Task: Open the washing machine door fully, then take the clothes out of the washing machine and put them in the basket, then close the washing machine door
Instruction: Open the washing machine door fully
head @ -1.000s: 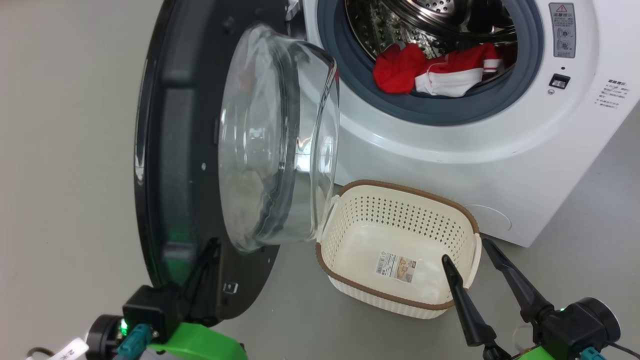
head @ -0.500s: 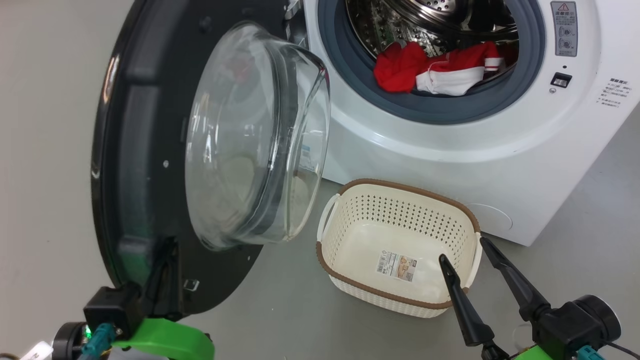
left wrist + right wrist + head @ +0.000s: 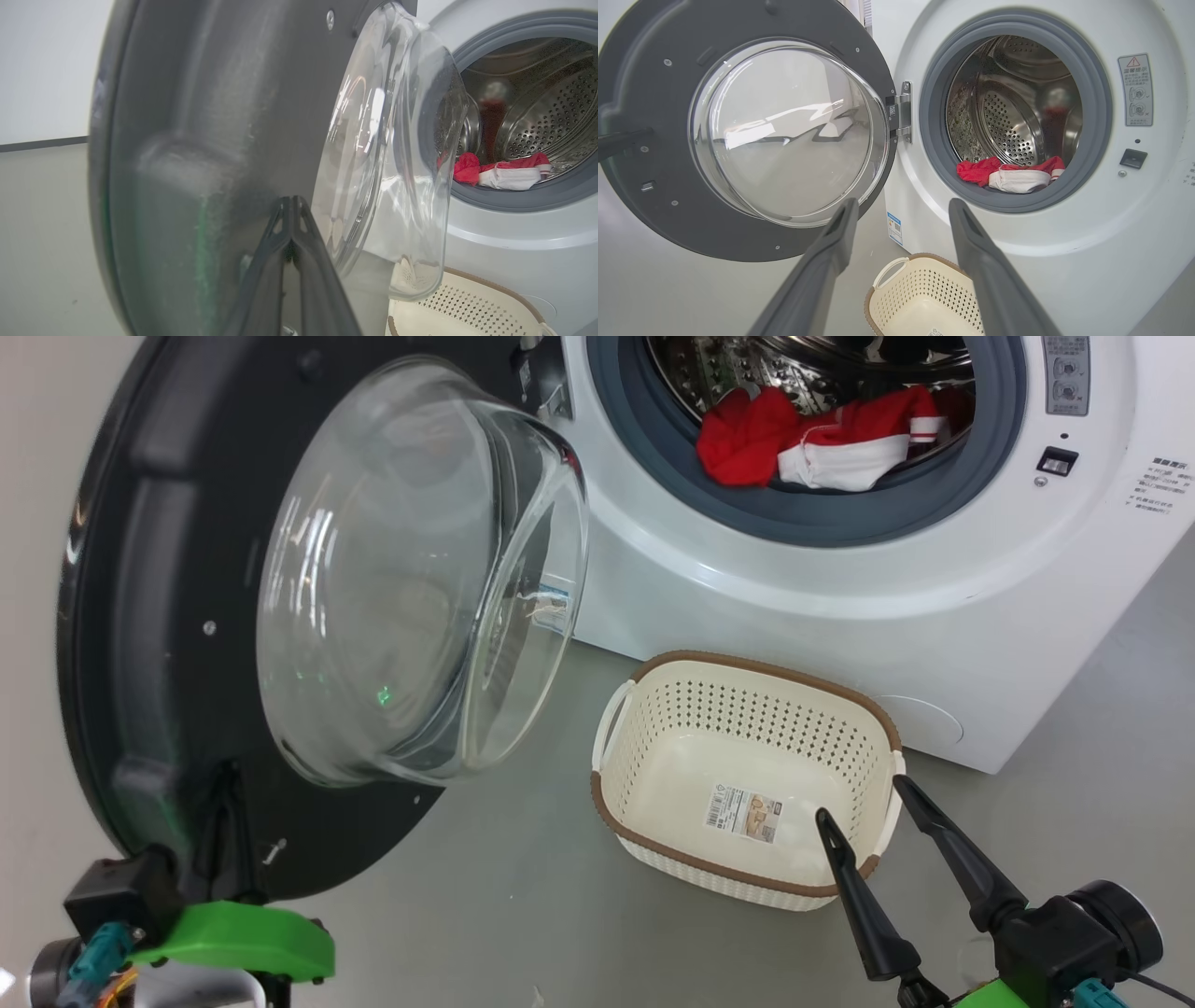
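Note:
The washing machine door [image 3: 140, 616] stands swung out to the left, its glass bowl [image 3: 411, 579] facing the white washing machine [image 3: 794, 607]. My left gripper [image 3: 222, 779] is shut, and its joined fingertips [image 3: 290, 201] rest against the door's [image 3: 187, 116] dark inner face near the lower rim. Red and white clothes [image 3: 803, 443] lie at the front of the steel drum, behind the grey gasket. The basket [image 3: 766, 667] sits on the floor below the opening with only a paper label inside. My right gripper [image 3: 861, 800] hangs open over the basket's near right corner, holding nothing.
A grey floor surrounds the machine. The door hinge [image 3: 903, 112] is on the left of the opening, with a blue sticker [image 3: 894, 227] below it. A warning label [image 3: 1136, 88] and the latch slot [image 3: 1132, 158] sit on the right of the front panel.
The door has swung further out to the left, and my left gripper has gone with it against its inner face. The head camera shifted slightly. The right gripper has hardly moved.

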Available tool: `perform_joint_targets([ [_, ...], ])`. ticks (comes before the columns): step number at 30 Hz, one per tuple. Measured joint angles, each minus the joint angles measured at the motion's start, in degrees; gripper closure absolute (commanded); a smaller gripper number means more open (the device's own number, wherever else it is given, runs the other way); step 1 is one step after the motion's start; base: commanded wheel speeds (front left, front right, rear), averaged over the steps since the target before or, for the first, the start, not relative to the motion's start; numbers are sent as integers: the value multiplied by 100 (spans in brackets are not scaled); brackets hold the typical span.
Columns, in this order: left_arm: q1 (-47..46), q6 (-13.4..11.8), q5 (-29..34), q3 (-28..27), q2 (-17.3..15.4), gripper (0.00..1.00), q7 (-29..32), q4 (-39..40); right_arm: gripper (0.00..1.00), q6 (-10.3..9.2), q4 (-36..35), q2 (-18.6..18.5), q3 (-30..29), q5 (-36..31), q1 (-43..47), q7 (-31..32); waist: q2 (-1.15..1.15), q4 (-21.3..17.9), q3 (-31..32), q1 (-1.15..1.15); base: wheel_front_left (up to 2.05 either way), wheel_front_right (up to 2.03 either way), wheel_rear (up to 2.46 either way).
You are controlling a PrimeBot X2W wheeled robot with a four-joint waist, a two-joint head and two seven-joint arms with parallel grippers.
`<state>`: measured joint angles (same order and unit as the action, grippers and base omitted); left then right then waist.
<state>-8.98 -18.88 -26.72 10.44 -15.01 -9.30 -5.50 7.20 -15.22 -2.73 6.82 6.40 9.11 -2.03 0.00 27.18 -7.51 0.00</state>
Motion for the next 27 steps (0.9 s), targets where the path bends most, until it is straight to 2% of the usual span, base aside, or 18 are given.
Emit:
perform_joint_targets([
  [13,-504,-8,-2,-197,-189,100,-115,-491,0,0,-114,-1,7,-153,-6,129,0,-33,-211,0,0,0,0],
  [27,-927,32,-256,-563,-200,100,-367,-1206,0,0,-199,-1,19,-298,-51,264,0,-58,-361,0,0,0,0],
])
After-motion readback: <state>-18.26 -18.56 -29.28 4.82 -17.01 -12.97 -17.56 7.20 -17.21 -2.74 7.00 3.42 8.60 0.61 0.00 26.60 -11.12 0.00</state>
